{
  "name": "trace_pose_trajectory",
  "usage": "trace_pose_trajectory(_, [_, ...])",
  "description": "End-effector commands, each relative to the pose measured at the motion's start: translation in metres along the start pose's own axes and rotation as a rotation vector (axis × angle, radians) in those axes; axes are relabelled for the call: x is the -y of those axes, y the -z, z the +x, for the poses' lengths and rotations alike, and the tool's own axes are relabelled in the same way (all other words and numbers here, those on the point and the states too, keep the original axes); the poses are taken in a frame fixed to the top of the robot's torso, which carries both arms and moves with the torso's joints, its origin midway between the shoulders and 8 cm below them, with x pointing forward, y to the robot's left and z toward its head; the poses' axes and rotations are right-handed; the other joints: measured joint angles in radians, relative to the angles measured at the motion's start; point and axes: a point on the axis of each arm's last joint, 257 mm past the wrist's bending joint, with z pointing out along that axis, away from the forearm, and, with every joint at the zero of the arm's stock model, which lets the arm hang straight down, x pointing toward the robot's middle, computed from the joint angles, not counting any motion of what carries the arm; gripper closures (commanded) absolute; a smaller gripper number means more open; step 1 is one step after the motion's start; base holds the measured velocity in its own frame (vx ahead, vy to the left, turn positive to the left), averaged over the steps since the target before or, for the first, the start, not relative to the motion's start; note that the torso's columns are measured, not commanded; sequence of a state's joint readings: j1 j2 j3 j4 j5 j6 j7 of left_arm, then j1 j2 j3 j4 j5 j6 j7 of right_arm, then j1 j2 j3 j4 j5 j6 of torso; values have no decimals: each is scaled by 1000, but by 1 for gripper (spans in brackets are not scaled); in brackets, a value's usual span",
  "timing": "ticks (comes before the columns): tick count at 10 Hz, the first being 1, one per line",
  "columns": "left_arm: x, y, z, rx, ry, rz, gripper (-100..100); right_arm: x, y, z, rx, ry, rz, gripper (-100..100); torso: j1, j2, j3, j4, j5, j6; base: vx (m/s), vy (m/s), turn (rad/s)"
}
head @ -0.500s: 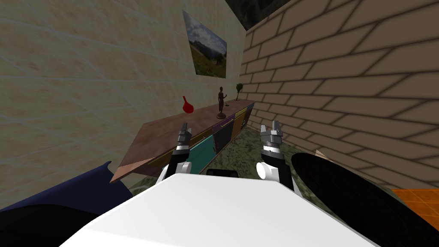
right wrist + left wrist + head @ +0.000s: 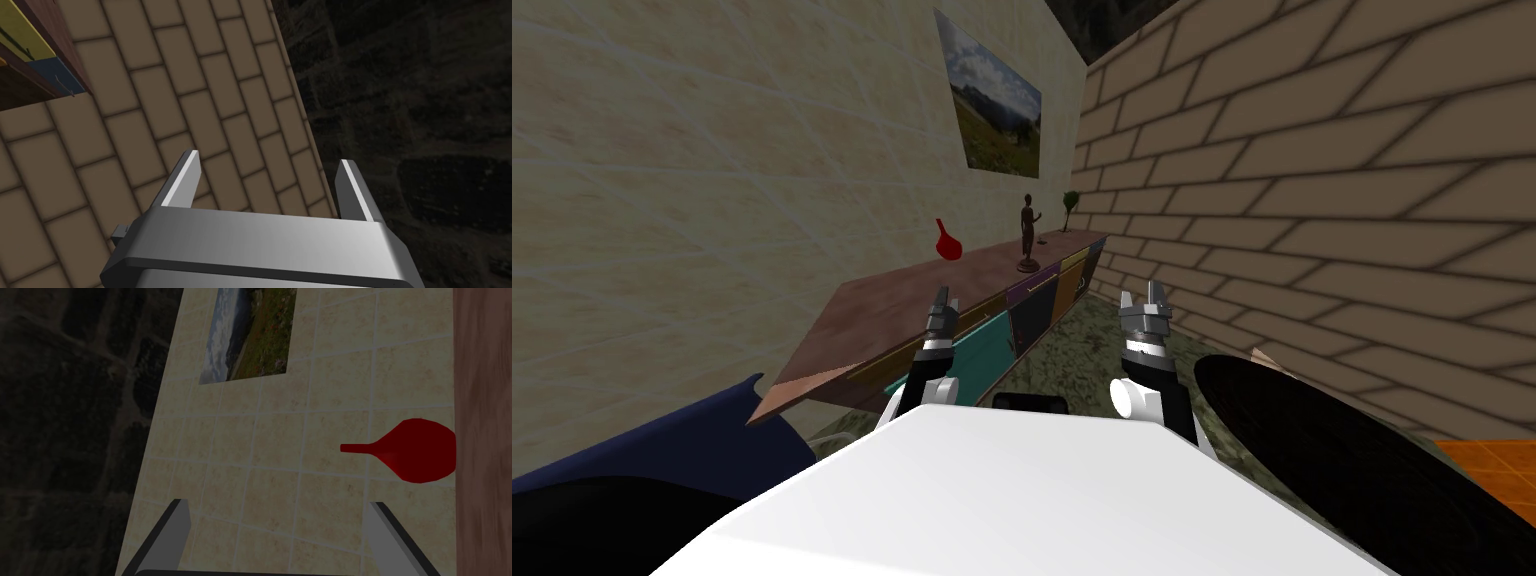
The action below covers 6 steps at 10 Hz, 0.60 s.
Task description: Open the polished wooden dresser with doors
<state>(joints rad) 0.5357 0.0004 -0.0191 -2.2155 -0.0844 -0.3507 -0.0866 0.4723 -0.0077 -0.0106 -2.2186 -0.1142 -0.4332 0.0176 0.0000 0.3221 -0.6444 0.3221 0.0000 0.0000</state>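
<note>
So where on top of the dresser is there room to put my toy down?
The biggest bare patch is the near end of the dresser top, from its corner up to the red vase. A smaller gap lies between the vase and the dark statuette. The far end is more crowded: the statuette and a small plant stand there.
</note>
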Motion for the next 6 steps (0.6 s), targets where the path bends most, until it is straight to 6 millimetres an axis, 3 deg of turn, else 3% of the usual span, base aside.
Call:
trace_pose_trajectory(1, [0,0,0,0,0,0,0,0,0,0,0,0,0,0,0,74,-147,74,0,0,0,0,0])
trace_pose_trajectory(4, [3,-1,0,1,0,8,0,0,0,0,0,0,0,0,1,294,-591,293,2,0,0,0,0])
trace_pose_trajectory(5, [2,-1,1,-24,-17,5,-100,0,0,0,0,0,0,0,2,368,-739,368,1,0,25,-19,29])
trace_pose_trajectory(6, [1,-1,0,-39,-28,0,-100,0,0,0,0,0,0,0,3,398,-809,398,4,0,29,-46,51])
